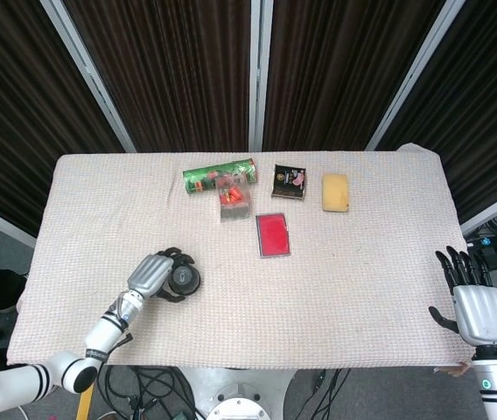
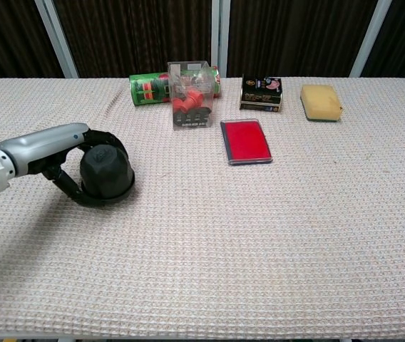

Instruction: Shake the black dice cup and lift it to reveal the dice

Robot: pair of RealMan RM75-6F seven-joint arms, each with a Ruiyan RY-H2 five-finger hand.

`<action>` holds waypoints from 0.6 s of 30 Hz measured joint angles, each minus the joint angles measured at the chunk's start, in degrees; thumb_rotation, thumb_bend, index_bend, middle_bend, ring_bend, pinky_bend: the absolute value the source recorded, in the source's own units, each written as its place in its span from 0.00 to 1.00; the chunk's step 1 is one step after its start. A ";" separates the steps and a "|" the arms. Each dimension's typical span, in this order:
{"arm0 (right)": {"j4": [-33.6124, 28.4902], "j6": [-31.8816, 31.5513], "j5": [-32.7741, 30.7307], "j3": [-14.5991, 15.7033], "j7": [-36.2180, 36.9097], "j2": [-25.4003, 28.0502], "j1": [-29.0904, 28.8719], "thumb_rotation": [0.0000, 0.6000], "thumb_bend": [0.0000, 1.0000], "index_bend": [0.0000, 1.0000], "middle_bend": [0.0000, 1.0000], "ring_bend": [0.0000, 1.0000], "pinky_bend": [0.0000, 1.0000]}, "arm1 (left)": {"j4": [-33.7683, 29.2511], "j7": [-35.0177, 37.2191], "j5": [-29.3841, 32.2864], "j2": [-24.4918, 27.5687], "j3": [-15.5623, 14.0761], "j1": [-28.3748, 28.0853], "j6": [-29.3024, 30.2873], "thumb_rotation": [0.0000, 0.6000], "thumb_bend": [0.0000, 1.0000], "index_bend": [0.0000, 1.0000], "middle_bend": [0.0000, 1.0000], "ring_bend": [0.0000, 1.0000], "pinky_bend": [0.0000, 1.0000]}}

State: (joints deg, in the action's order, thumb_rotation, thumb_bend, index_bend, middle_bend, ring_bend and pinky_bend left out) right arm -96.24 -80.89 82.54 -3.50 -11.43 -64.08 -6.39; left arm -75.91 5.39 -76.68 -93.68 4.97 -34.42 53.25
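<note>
The cup [image 2: 107, 172] stands mouth-down on the table [image 2: 259, 235], at the near-left part of the surface. The left robot hand [image 2: 60, 153] is clamped on it: the palm lies over the cup's left side, and the dark fingers [image 2: 74, 191] curl around its base, as the chest view shows. The head view confirms the same wrap, with the left robot hand [image 1: 152, 276] against the cup [image 1: 183, 279].

The right robot hand [image 1: 474, 302] appears only in the head view, at the near-right table edge. Its fingers are spread apart and hold nothing. It is well apart from the cup.

Progress assessment:
- Grasp: complete. The cup is enclosed by the left robot hand.
- Shake: cannot be confirmed from a single moment. The cup's rim appears to rest on the cloth, or just above it; the frames do not settle which.
- Lift and reveal: not yet done. No dice are visible, so they are presumed to remain under the cup.

Remaining work, as judged: finish any shaking with the rim kept low so the dice stay enclosed, then raise the cup straight up and clear of the spot.

Other items lie at the far side of the table, well apart from the cup: a green can [image 2: 149, 90], a clear box [image 2: 190, 104], a red case [image 2: 245, 141], a dark packet [image 2: 261, 94] and a sponge [image 2: 321, 102].
</note>
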 measured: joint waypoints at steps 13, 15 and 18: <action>0.75 0.39 -0.42 0.00 0.53 -0.25 -0.07 1.00 0.10 0.00 0.01 0.00 0.00 | -6.38 1.67 1.57 4.20 1.05 -0.22 -1.08 1.00 0.28 0.47 0.47 0.23 0.33; 0.81 0.40 -0.53 -0.05 0.60 -0.25 -0.08 1.00 0.10 0.00 0.01 0.00 0.00 | -7.16 1.80 2.09 4.84 1.19 -0.30 -1.43 1.00 0.28 0.48 0.47 0.23 0.33; 0.81 0.43 -0.68 -0.10 0.65 -0.17 -0.07 1.00 0.10 0.00 0.01 0.00 0.00 | -8.00 1.92 2.54 5.51 1.72 -0.53 -1.60 1.00 0.28 0.48 0.48 0.24 0.33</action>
State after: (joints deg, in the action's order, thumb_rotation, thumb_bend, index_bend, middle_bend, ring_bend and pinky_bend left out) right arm -95.43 -80.46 81.86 -3.60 -10.78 -64.24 -6.46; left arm -83.92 7.31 -74.14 -88.17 6.69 -34.95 51.65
